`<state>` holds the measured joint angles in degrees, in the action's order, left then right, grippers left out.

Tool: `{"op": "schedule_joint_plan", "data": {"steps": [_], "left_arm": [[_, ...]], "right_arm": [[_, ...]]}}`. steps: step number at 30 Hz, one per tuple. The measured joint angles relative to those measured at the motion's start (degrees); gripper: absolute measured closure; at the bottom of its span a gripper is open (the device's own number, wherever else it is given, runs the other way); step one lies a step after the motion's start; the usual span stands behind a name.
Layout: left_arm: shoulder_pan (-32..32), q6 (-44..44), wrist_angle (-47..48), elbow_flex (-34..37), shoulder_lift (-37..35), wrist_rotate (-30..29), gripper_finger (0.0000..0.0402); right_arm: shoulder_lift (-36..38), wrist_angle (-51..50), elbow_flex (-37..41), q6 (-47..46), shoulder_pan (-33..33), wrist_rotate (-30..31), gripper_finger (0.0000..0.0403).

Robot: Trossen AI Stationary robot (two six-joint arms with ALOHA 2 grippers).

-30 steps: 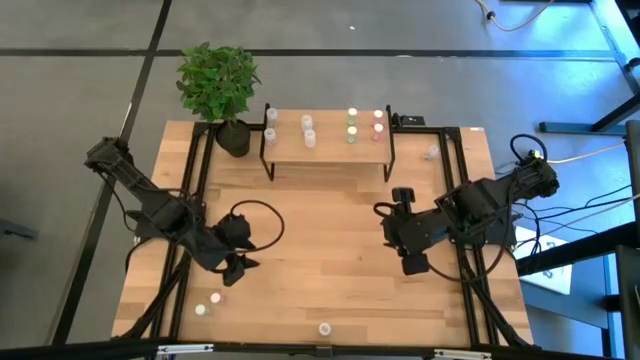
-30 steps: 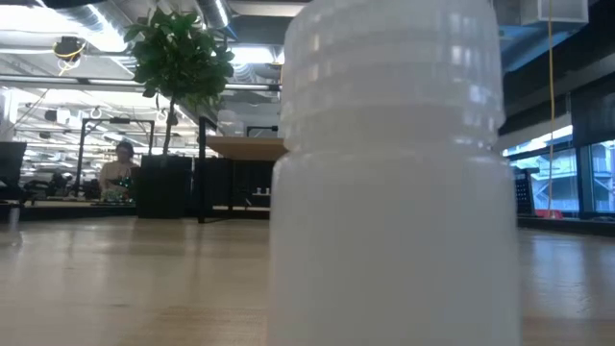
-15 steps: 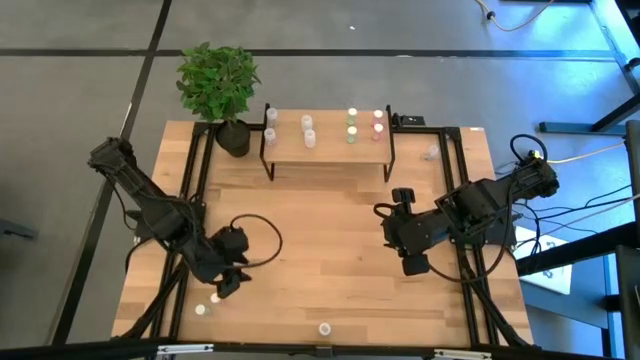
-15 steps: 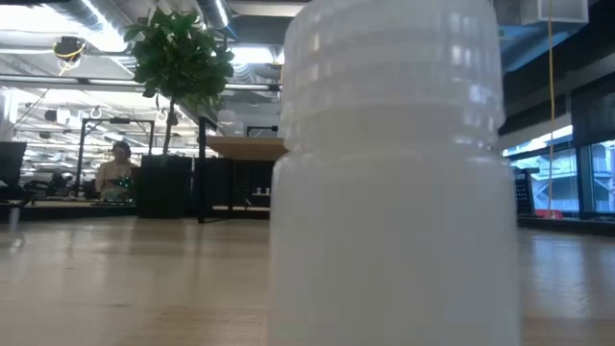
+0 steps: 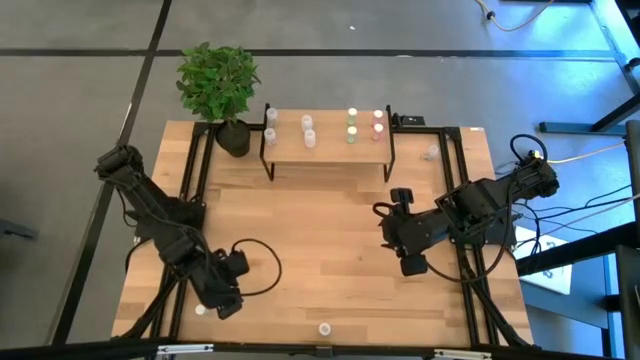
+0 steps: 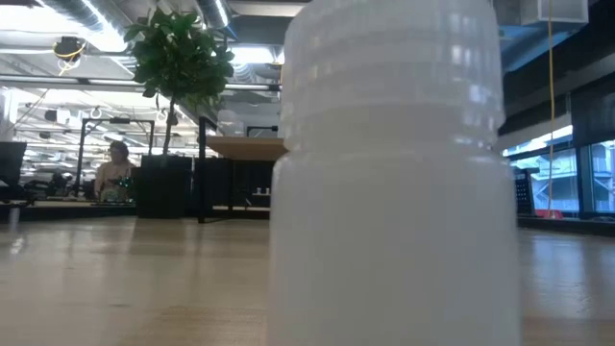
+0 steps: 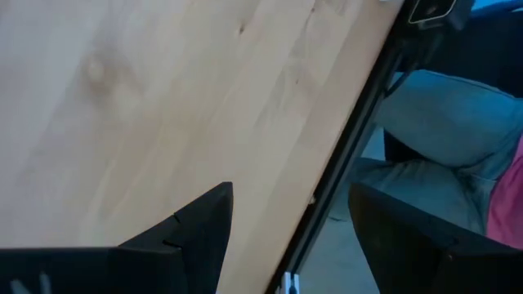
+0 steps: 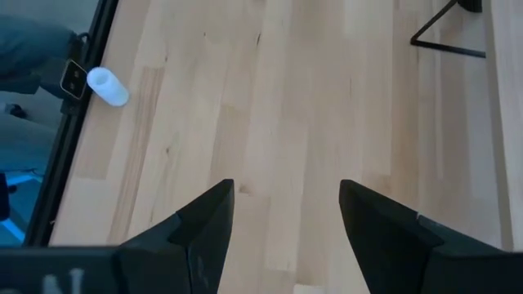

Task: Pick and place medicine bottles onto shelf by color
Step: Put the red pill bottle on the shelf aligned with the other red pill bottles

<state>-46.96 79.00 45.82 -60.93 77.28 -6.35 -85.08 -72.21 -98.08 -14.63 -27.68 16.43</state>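
Observation:
The shelf (image 5: 325,148) stands at the table's far edge and carries several medicine bottles (image 5: 352,124) with white, green and pink caps. One loose bottle (image 5: 200,310) stands at the near left. Another (image 5: 324,328) stands at the near edge and fills the low view (image 6: 389,173). A third (image 5: 430,152) lies right of the shelf. My left gripper (image 5: 228,303) hovers open just right of the near-left bottle, with nothing between its fingers (image 7: 290,196). My right gripper (image 5: 412,265) waits open over the table's right half (image 8: 286,192).
A potted plant (image 5: 220,85) stands at the far left corner beside the shelf. Black frame rails (image 5: 190,190) run along both sides of the table. A person's legs (image 7: 441,139) show beyond the table edge in the left wrist view. Bare wood lies mid-table.
My left gripper has gone down toward the table's near edge and a little left, rolling at the wrist as it went. It now covers the spot where a second near-left bottle showed before. Its fingers have stayed open. The right arm has kept still.

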Motion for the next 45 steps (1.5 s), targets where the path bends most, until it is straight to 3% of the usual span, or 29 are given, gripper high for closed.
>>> {"op": "schedule_joint_plan", "data": {"steps": [10,16,23,36,45], "left_arm": [[-0.68,3.58,11.19,-5.75,-0.26,-1.57,0.0165],[-3.13,5.69,12.84,-9.65,1.25,-2.56,0.0165],[-6.76,14.3,14.16,-12.52,6.77,-1.45,0.0165],[-13.58,29.73,18.29,-13.18,10.11,1.84,0.0165],[-16.39,31.88,18.04,-13.18,13.16,-2.24,0.0165]], "right_arm": [[0.0,1.32,0.0,0.1,0.0,0.0,0.0179],[0.0,1.32,0.0,0.11,0.0,0.0,0.0179],[-0.02,2.61,0.0,2.84,0.0,0.02,0.0179],[-0.04,4.8,0.0,4.56,0.0,0.0,0.0179],[-0.22,4.77,0.0,4.42,0.02,0.02,0.0179]]}}
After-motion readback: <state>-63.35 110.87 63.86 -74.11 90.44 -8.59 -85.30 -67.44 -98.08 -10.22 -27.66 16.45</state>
